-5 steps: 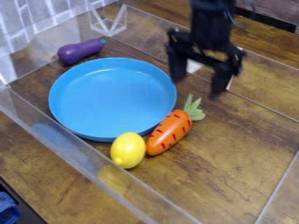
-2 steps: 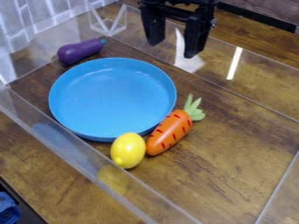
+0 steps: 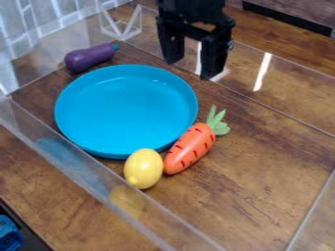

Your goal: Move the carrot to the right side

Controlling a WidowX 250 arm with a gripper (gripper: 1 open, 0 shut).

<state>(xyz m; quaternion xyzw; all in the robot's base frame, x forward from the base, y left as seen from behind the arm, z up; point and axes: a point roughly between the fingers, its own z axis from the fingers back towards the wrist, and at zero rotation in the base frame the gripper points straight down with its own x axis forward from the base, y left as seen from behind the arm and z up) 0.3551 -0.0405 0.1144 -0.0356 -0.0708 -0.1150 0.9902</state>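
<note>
Nearest me, toward six o'clock, the clear plastic wall [image 3: 124,201] runs slantwise across the table [image 3: 262,196]. Just past it, a little left of six o'clock, I have the lemon [image 3: 144,169], sitting by the lower rim of the blue plate [image 3: 124,110].

Beside the lemon, at about five o'clock from the middle of my view, lies the carrot [image 3: 193,147]. Its blunt tip points down toward seven o'clock and its green top up toward one. It lies on the wood, just off the plate's lower right rim; whether the two touch I can't tell. The plate itself fills the ground toward nine o'clock.

Farther off, at about one o'clock, my gripper [image 3: 194,71] hangs beyond the carrot with its fingers spread wide and nothing between them that I can see. The eggplant [image 3: 90,58] lies past the plate at ten o'clock.

As I judge it, the job is at its start: the carrot is ungripped and near the middle. Left to do: reach it, close on it, carry it toward three o'clock, where bare wood shows, and let go.
</note>
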